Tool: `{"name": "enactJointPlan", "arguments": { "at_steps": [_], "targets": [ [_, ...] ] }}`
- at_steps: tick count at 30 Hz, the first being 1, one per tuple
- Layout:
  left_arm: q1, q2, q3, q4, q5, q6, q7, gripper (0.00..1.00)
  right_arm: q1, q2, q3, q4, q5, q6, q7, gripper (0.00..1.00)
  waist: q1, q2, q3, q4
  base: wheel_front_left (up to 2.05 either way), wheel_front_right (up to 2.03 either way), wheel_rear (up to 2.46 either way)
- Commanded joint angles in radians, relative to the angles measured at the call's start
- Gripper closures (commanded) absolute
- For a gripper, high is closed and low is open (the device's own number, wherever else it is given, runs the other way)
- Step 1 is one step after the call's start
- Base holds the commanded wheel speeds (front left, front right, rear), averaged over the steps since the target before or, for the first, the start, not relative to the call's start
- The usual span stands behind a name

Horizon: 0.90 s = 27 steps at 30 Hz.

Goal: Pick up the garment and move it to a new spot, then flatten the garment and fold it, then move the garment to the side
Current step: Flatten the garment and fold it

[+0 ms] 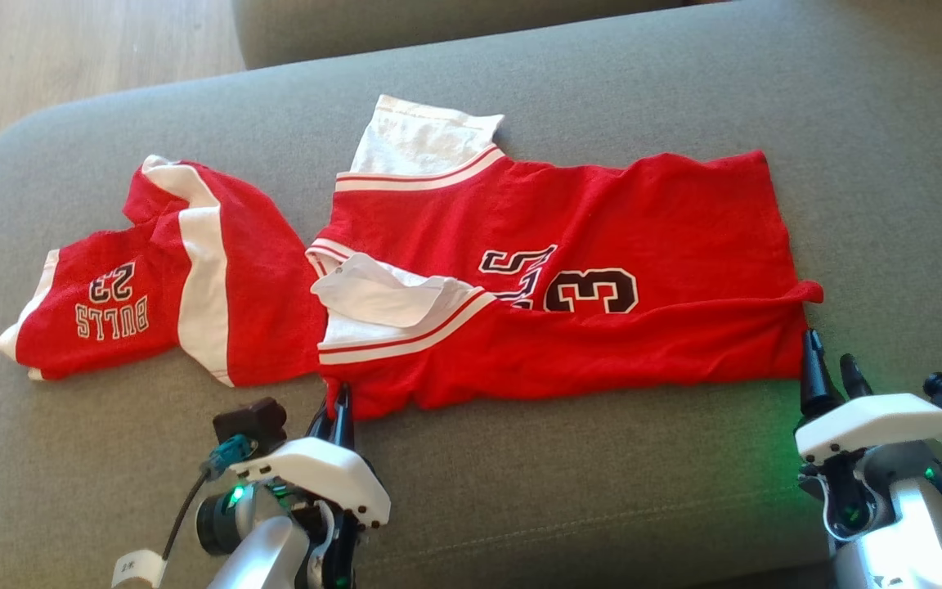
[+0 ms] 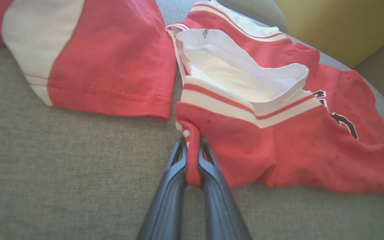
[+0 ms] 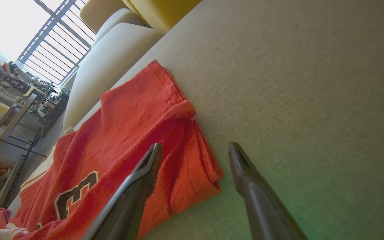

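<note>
Your jersey [image 1: 569,270] lies spread on the grey cushion [image 1: 602,491]; expect it light and floppy. Left claw [image 1: 342,393] pinches its near left edge; right claw [image 1: 829,352] gapes wide at the near right corner. Take the hem there.

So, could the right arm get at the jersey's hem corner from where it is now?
Probably yes. The right tool is open, with one finger on the jersey side and one on the bare cushion side. The hem corner lies between them, with nothing in the way.
</note>
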Motion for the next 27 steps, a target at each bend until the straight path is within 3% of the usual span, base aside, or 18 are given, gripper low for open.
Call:
{"name": "enactJointPlan", "arguments": {
  "at_steps": [1,12,13,14,16,27],
  "targets": [
    [-0.032,0.007,0.022,-0.033,0.014,0.010,-0.009,1.00,-0.039,-0.007,0.022,-0.010,-0.008,0.007,-0.012,0.00,0.0000,0.0000,0.006,0.004,0.00,0.00,0.00],
    [-0.035,0.020,0.013,-0.079,0.019,0.021,-0.005,1.00,-0.166,-0.007,0.024,0.230,-0.028,0.007,-0.060,0.00,0.0000,0.0000,0.034,0.019,0.00,0.00,0.00],
    [-0.034,0.021,0.013,-0.081,0.018,0.022,-0.005,1.00,-0.173,-0.007,0.030,0.242,-0.024,0.007,-0.062,0.04,0.0000,0.0000,0.033,0.019,0.00,0.00,0.00],
    [-0.033,0.022,0.013,-0.082,0.017,0.023,-0.005,1.00,-0.178,-0.007,0.035,0.254,-0.021,0.007,-0.066,0.52,0.0000,0.0000,0.032,0.020,0.00,0.00,0.00],
    [-0.031,0.025,0.014,-0.083,0.015,0.024,-0.005,1.00,-0.184,-0.007,0.043,0.273,-0.017,0.007,-0.074,1.00,0.0000,0.0000,0.029,0.020,0.00,0.00,0.00],
    [-0.004,0.037,0.017,-0.074,0.008,0.032,-0.008,1.00,-0.175,-0.009,0.004,0.297,-0.087,0.007,-0.083,1.00,0.0000,0.0000,-0.015,0.014,0.00,0.00,0.00]
  ]
}}
